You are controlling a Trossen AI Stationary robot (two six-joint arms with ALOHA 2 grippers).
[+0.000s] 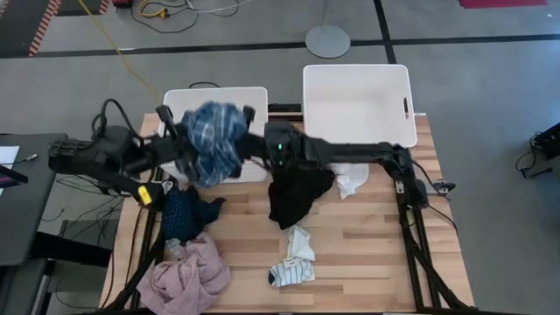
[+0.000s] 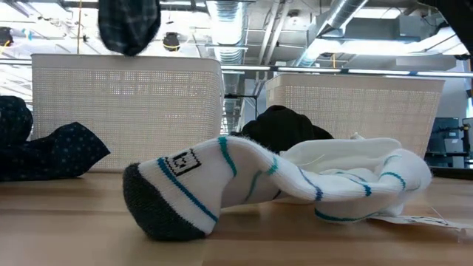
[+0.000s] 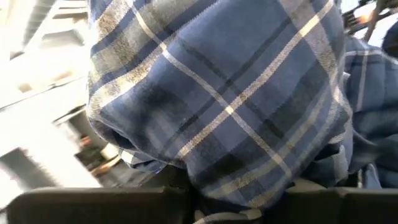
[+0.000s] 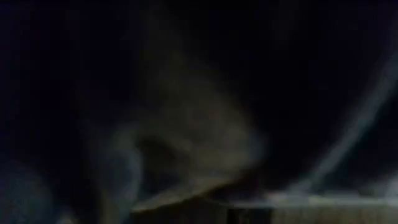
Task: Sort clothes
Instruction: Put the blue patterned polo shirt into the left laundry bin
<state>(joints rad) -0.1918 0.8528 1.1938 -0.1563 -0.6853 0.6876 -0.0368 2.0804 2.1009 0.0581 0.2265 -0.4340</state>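
Note:
My left gripper (image 1: 194,149) is shut on the blue plaid garment (image 1: 214,140) and holds it up over the left white bin (image 1: 179,101). The garment hangs at the top of the low view (image 2: 129,26). My right arm reaches in from the right, and its gripper (image 1: 278,156) is at the blue plaid garment. A black garment lies on the table (image 2: 284,122). The right wrist view shows only dark cloth close up. A navy patterned garment (image 1: 185,212), a pink garment (image 1: 188,276) and white striped socks (image 1: 293,262) lie on the table. My left gripper holds a bunched part of the blue plaid garment (image 3: 239,196), several layers, between its two fingers. The cloth covers the place of contact. The garment is lifted clear and hangs in a loose bundle around and below the gripper.
The right white bin (image 1: 359,105) stands at the table's far edge beside the left one. A small white piece of cloth (image 1: 353,181) lies near the right arm. The socks (image 2: 222,185) lie close in front of the low camera. Bare wood shows at the near right.

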